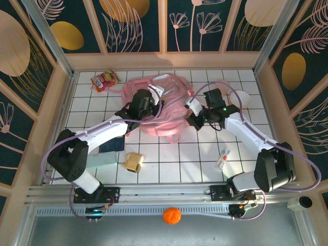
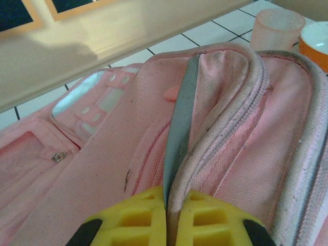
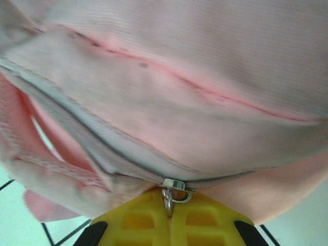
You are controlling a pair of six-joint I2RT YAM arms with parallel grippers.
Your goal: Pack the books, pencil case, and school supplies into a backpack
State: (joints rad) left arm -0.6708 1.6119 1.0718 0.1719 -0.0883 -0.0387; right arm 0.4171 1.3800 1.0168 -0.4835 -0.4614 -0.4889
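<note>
Your left gripper point(image 2: 166, 207) is clenched on the grey zip edge point(image 2: 179, 128) of the matte pink backpack point(image 1: 174, 92), likely bracing it. Your right gripper point(image 3: 169, 218) pinches the small metal zipper pull point(image 3: 173, 185), presumably to run it. The backpack lies mid-table between the arms.

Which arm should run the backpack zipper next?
Right, probably. The right gripper is shut on the zipper pull of the backpack; the left gripper pinches a fabric edge by the zipper track, so it better serves as anchor.
</note>
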